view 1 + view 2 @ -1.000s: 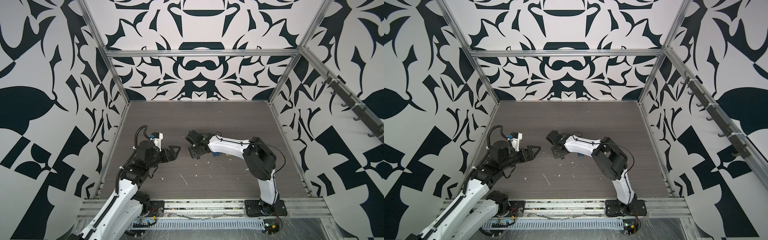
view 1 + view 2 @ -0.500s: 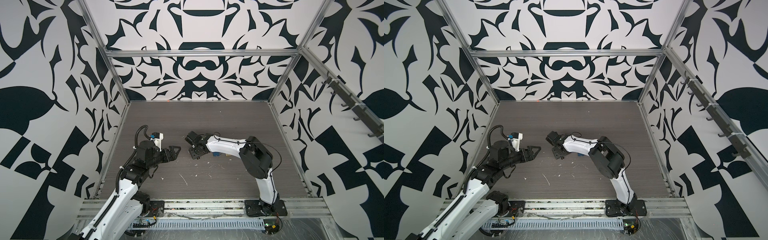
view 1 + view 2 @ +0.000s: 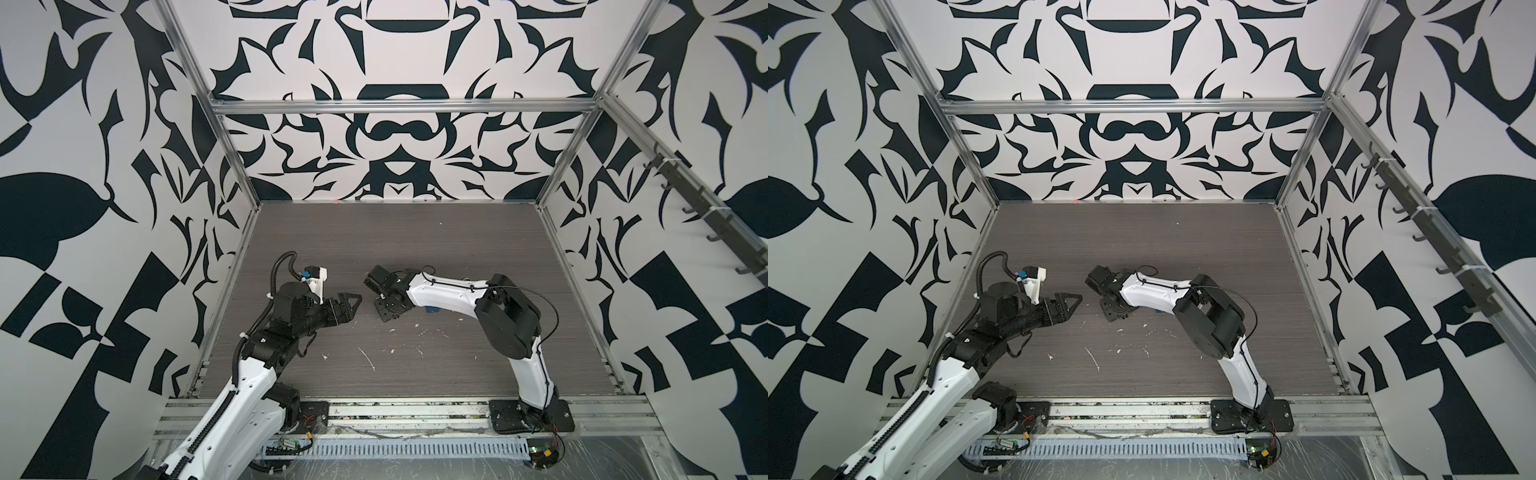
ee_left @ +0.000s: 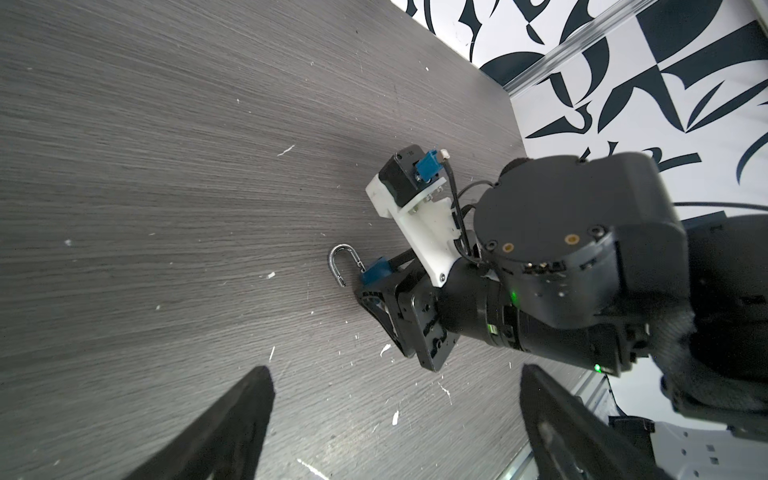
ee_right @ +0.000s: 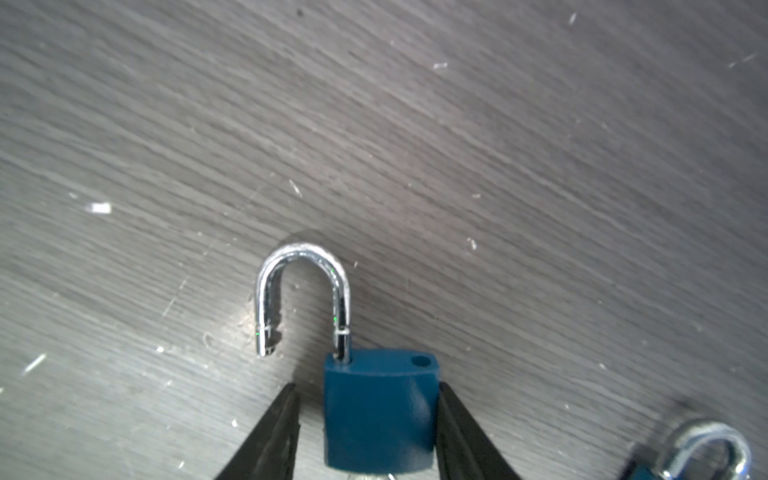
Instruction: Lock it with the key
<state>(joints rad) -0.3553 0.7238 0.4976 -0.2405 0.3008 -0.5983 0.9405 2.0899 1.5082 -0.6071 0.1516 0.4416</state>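
Right wrist view is showing a blue padlock (image 5: pixel 380 411) lying flat on the grey wood-grain table (image 5: pixel 415 124) with its silver shackle (image 5: pixel 303 286) standing open. One leg is sitting in the body, while the free end is hanging clear, swung to the side away from the empty hole. The right gripper (image 5: pixel 365 386) is straddling the padlock's body. One of its black fingers (image 5: pixel 453 415) is lying against one side edge and the other is leaving a strip of table showing between itself and the body, so the jaws are standing parted around the lock rather than clamped on it. A silvery bit (image 5: pixel 368 476) is peeking out at the base of the body, too cropped to identify. A second padlock (image 5: pixel 706 449) is lying blurred at the frame's edge, apart from the first. The left wrist view is catching the right gripper (image 4: pixel 374 299) sitting low on the table, with the padlock (image 4: pixel 376 268) poking out of it, shackle first. The left gripper (image 4: pixel 395 372) is hovering above the table, spread wide and holding nothing. In both top views the left gripper (image 3: pixel 351 301) (image 3: pixel 1069 301) is pointing toward the right gripper (image 3: pixel 384 309) (image 3: pixel 1112 311), near it but not touching, and white flecks (image 3: pixel 368 357) are dotting the table in front of them.
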